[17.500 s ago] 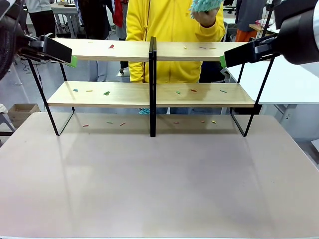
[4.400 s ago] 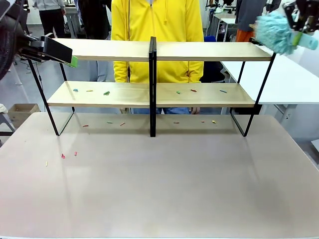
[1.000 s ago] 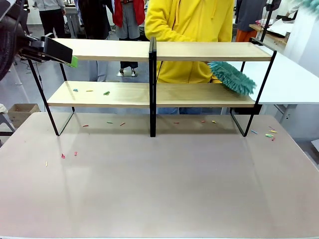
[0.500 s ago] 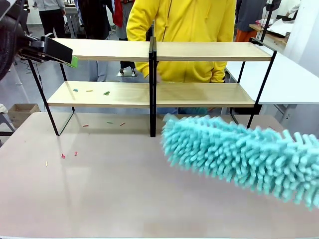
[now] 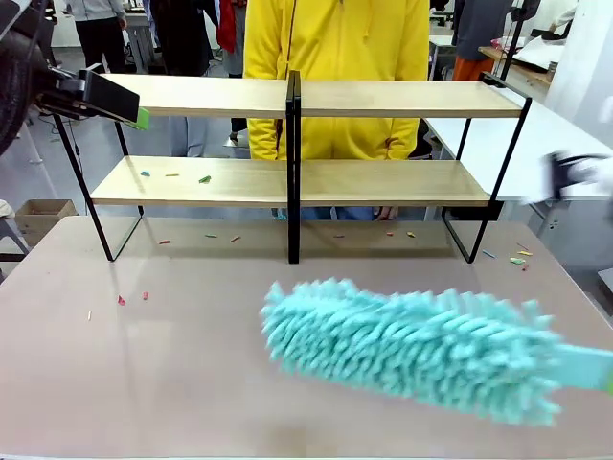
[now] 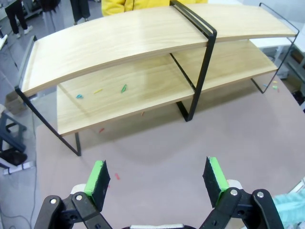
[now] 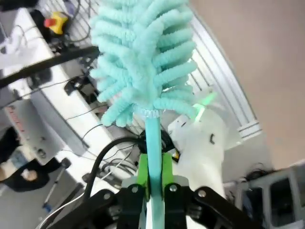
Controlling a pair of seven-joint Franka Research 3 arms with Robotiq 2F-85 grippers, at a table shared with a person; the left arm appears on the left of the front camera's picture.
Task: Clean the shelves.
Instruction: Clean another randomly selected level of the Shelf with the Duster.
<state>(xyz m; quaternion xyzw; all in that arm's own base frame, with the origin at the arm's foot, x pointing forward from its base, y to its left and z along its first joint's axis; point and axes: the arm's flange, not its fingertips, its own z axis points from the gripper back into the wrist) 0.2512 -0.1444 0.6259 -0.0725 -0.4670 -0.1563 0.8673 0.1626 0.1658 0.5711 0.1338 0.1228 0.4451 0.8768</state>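
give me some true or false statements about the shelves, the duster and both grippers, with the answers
1. The right gripper is shut on the duster, gripping its handle. True.
2. The left gripper holds a cloth. False: its jaws stand wide open with nothing between them.
3. Coloured scraps lie on the lower board, left of the centre post. True.
4. The duster rests on the top board. False: it is in front of the shelves, above the tabletop.
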